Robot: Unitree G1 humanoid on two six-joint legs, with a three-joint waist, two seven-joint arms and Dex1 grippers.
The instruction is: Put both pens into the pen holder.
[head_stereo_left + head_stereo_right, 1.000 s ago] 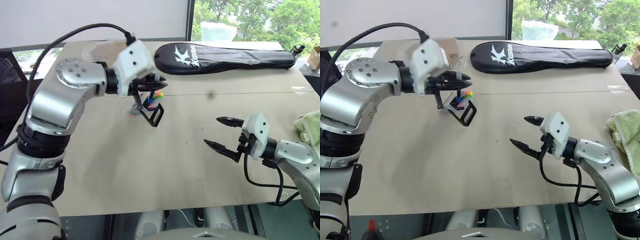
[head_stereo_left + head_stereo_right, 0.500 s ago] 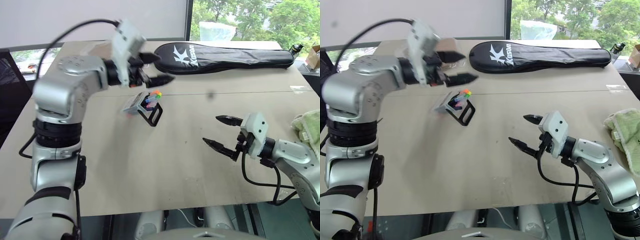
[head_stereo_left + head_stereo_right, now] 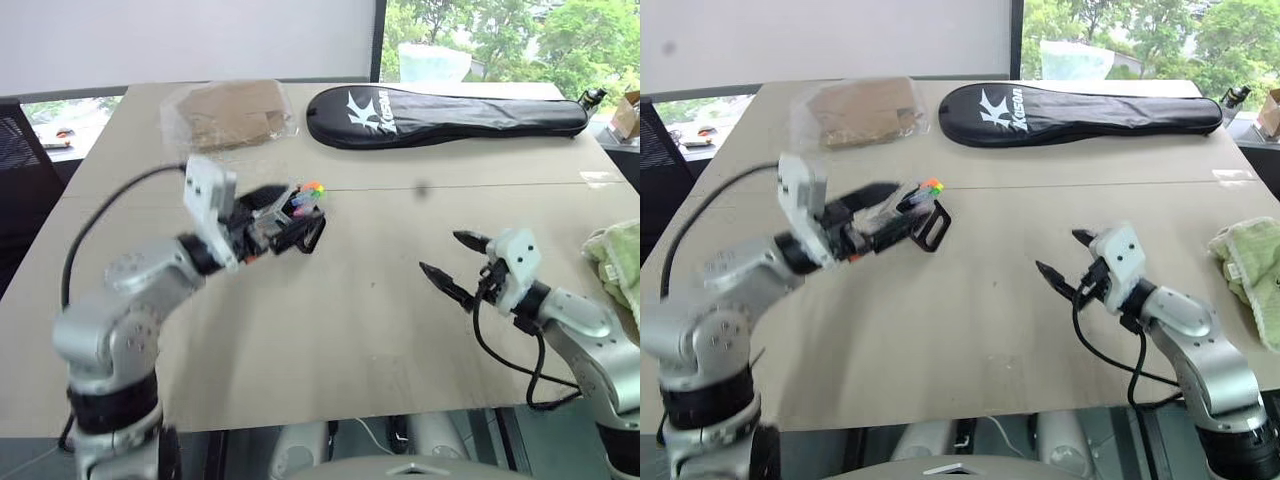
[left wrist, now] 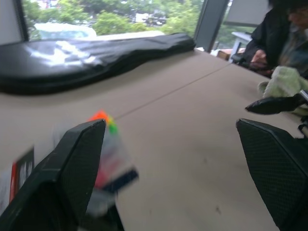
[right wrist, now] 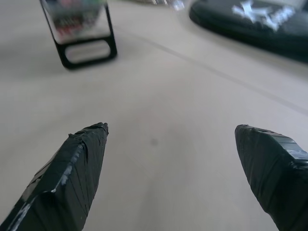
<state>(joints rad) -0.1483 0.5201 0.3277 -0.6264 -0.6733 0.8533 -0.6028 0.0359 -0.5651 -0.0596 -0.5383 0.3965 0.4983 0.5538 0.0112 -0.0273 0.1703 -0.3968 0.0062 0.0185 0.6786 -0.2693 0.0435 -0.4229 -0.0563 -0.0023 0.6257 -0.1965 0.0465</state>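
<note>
While the right [image 3: 1063, 262] gripper hovers empty with black fingers spread wide, the clear boxy holder [image 5: 79, 21] on its black stand leans mid-table between the left gripper's open fingers, colourful pens [image 3: 929, 187] poking up toward the black bag [image 3: 1080, 103].

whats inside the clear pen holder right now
Coloured pen tips, orange and green among them, poke out of the small clear box-shaped pen holder on its black stand. The left gripper covers its lower part, so the number of pens cannot be counted.
</note>
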